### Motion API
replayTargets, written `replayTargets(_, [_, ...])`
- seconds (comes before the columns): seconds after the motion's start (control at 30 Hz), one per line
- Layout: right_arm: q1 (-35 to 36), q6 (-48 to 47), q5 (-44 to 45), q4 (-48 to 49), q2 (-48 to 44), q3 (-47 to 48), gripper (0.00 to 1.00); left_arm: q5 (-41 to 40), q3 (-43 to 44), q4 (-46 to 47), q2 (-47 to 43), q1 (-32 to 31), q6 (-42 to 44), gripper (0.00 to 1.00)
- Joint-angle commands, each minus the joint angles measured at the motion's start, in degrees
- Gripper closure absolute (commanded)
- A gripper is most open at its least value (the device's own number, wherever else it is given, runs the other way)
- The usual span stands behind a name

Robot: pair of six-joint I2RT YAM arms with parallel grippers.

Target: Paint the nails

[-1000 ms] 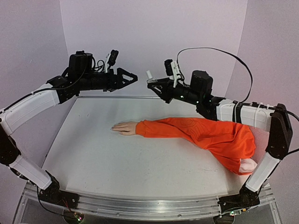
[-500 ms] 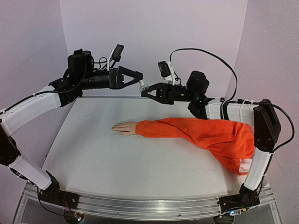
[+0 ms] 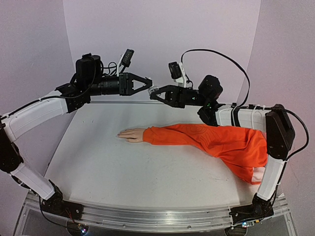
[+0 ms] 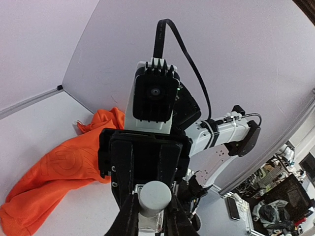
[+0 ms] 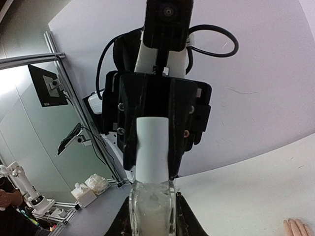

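Jaws of the right gripper [image 3: 153,93] were closed on the body of a small clear bottle [image 5: 150,212], holding it in the air above the middle of the desk's far edge. Those of the left gripper [image 3: 148,84] stood narrow on either side of the bottle's white cylindrical cap [image 5: 152,157]; whether they were pressing on it could not be told. Below and nearer, the pale flesh-coloured mannequin hand [image 3: 132,134] lay flat on the white desk [image 3: 123,172] a little left of its middle. Its fingers pointed towards the left edge, its nails [image 3: 120,133] were too small to make out, and the orange fabric sleeve [image 3: 211,140] trailed off towards the right edge.

The step looked to be opening the bottle. To do it well, the left gripper would need a square, firm hold on the cap before any twist, turning about the cap's own axis (a skewed pull would likely lever the bottle out of the right jaws). The right gripper should only resist. Once loose, the cap ought to be drawn straight out along the neck, with the bottle tipped mouth-up so nothing spilt onto the sleeve.
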Motion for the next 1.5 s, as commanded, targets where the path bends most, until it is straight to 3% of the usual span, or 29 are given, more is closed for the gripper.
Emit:
replayTargets(0.0, [-0.1, -7.7, 2.6, -1.8, -1.7, 0.4, 1.0, -2.8, 2.2, 1.7, -0.2, -0.2, -0.4, 0.93])
replayTargets(0.07, [0.0, -15.4, 7.5, -11.0, -3.4, 0.4, 1.0, -4.4, 2.0, 0.9, -0.3, -0.2, -0.4, 0.97])
replayTargets(0.17, [1.4, -27.4, 27.8, -25.3, -7.1, 0.3, 1.0, -7.9, 1.7, -1.1, -0.4, -0.2, -0.4, 1.0])
replayTargets(0.2, [3.2, -31.6, 43.2, -29.8, -8.9, 0.1, 1.0, -9.5, 1.6, -2.0, -0.4, -0.2, -0.4, 1.0])
replayTargets(0.27, [11.7, -40.1, 84.4, -33.2, -11.3, -1.5, 1.0, -13.1, 1.5, -4.6, -0.5, -0.4, -0.2, 1.0])
replayTargets(0.3, [14.6, -45.2, 96.5, -28.6, -11.4, -3.3, 1.0, -15.5, 1.6, -5.8, -0.6, -0.5, -0.1, 1.0])
replayTargets(0.37, [16.9, -51.1, 105.3, -22.3, -10.6, -4.9, 1.0, -18.4, 2.2, -8.1, -0.1, -0.7, -0.2, 1.0])
replayTargets(0.47, [17.3, -52.6, 101.9, -22.5, -9.3, -3.1, 1.0, -19.4, 3.6, -10.9, 0.9, -0.8, -0.5, 1.0])
replayTargets(0.53, [17.1, -53.6, 93.9, -22.5, -9.2, -3.3, 1.0, -18.7, 4.1, -11.6, 1.1, -0.8, -0.5, 0.97])
replayTargets(0.67, [15.0, -51.7, 75.1, -23.3, -10.9, -4.7, 1.0, -17.1, 4.1, -11.7, 0.2, -0.7, 0.0, 0.63])
replayTargets(0.77, [10.1, -46.5, 51.8, -25.2, -12.8, -5.1, 1.0, -15.7, 3.8, -11.4, -1.2, -0.4, 1.1, 0.37])
replayTargets(0.9, [4.0, -38.4, 27.6, -25.6, -13.8, -4.5, 1.0, -10.2, 2.4, -8.2, -2.7, 1.3, 0.7, 0.24])
replayTargets(1.03, [1.1, -31.7, 11.0, -24.5, -12.3, -1.8, 1.0, -3.0, -0.5, 0.1, -3.7, 3.3, -2.2, 0.22])
replayTargets(1.17, [0.9, -26.7, 1.1, -22.9, -8.9, 2.0, 1.0, 4.4, 1.0, 5.8, -1.3, 3.0, -3.9, 0.23])
replayTargets(1.37, [0.9, -19.6, -0.4, -15.8, -7.0, 2.2, 1.0, 9.2, 3.9, 7.5, 0.9, 0.5, -1.6, 0.33])
replayTargets(1.47, [0.9, -18.6, 0.2, -14.7, -6.5, 2.4, 1.0, 9.1, 3.7, 7.6, 0.8, 0.1, -1.0, 0.45])
